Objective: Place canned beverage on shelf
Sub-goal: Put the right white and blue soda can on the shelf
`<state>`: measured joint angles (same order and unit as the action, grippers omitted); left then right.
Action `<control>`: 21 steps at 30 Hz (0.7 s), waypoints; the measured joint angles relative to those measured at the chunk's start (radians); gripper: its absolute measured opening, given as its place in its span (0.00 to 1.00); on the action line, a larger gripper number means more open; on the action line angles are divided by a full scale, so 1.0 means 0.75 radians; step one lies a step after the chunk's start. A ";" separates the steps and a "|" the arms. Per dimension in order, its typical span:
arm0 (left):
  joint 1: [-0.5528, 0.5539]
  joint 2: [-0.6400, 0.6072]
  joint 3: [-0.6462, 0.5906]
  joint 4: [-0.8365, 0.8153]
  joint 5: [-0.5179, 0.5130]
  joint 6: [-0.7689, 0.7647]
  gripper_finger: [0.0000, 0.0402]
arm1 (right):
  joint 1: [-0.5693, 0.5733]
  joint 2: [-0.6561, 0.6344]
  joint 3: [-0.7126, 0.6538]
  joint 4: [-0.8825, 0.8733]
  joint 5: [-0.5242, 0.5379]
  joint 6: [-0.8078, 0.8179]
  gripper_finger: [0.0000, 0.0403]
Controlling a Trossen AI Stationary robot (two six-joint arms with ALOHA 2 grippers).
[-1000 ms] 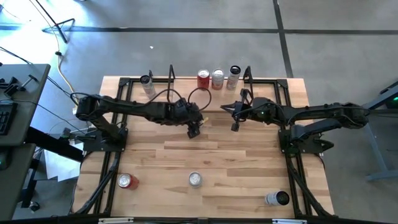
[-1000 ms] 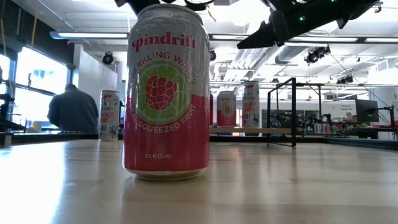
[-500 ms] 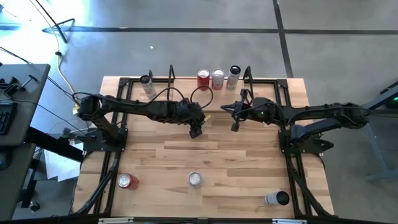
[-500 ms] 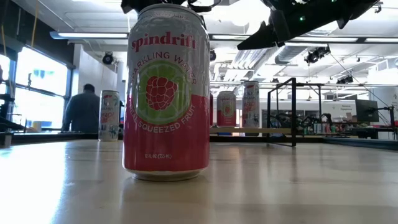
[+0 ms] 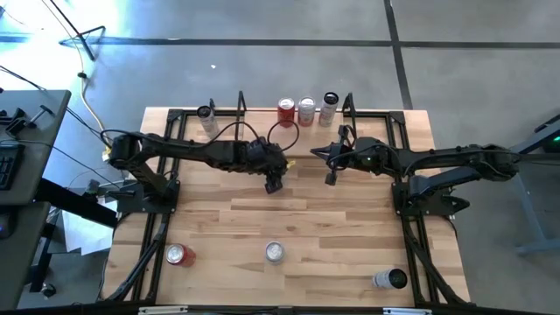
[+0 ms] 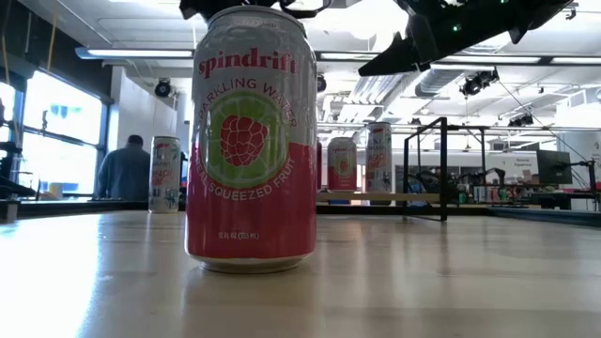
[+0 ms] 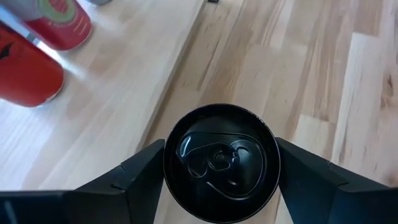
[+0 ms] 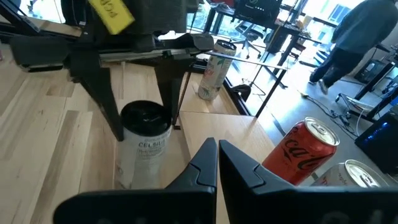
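Note:
My left gripper (image 5: pixel 274 182) is shut on a black-topped can (image 7: pixel 221 158) with a white label (image 8: pixel 144 149), over the tabletop just in front of the shelf. The shelf is a low light-wood board (image 7: pixel 106 87) between black uprights (image 5: pixel 241 101). Three cans (image 5: pixel 306 109) stand on it, among them a red cola can (image 8: pixel 301 149). My right gripper (image 5: pixel 330 178) is shut and empty. It hovers to the right of the held can, and its fingers (image 8: pixel 217 155) point toward it. My left gripper pinches the can between its two fingers, one on each side of the upper wall (image 8: pixel 127 132) just below the rim. The fingers (image 7: pixel 134 177) come from above, pointing down. The can stands upright. I cannot tell whether its base touches the table.
A tall can (image 5: pixel 206 116) stands left of the shelf, outside its upright. Near the front edge stand a red can (image 5: pixel 179 255) and a Spindrift can (image 6: pixel 252 141), and a can (image 5: pixel 389 279) stands upright at the right. A person (image 6: pixel 125 169) is in the room behind.

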<state>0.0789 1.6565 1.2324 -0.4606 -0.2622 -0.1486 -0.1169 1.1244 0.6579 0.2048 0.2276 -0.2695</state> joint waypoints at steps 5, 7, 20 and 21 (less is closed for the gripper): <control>0.020 -0.027 -0.004 -0.025 -0.001 0.011 0.62 | 0.000 0.000 0.000 -0.002 0.000 0.000 0.00; 0.029 -0.049 -0.005 -0.022 -0.002 0.022 0.61 | 0.000 0.000 0.000 -0.002 0.000 0.000 0.00; 0.144 -0.252 -0.002 -0.017 0.034 0.061 0.61 | 0.000 0.000 0.000 -0.003 0.000 -0.001 0.00; 0.159 -0.264 -0.002 -0.017 0.037 0.075 0.61 | 0.000 0.000 0.000 -0.005 0.000 -0.001 0.00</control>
<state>0.1985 1.4585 1.2312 -0.4734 -0.2345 -0.0926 -0.1169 1.1244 0.6579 0.2013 0.2276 -0.2699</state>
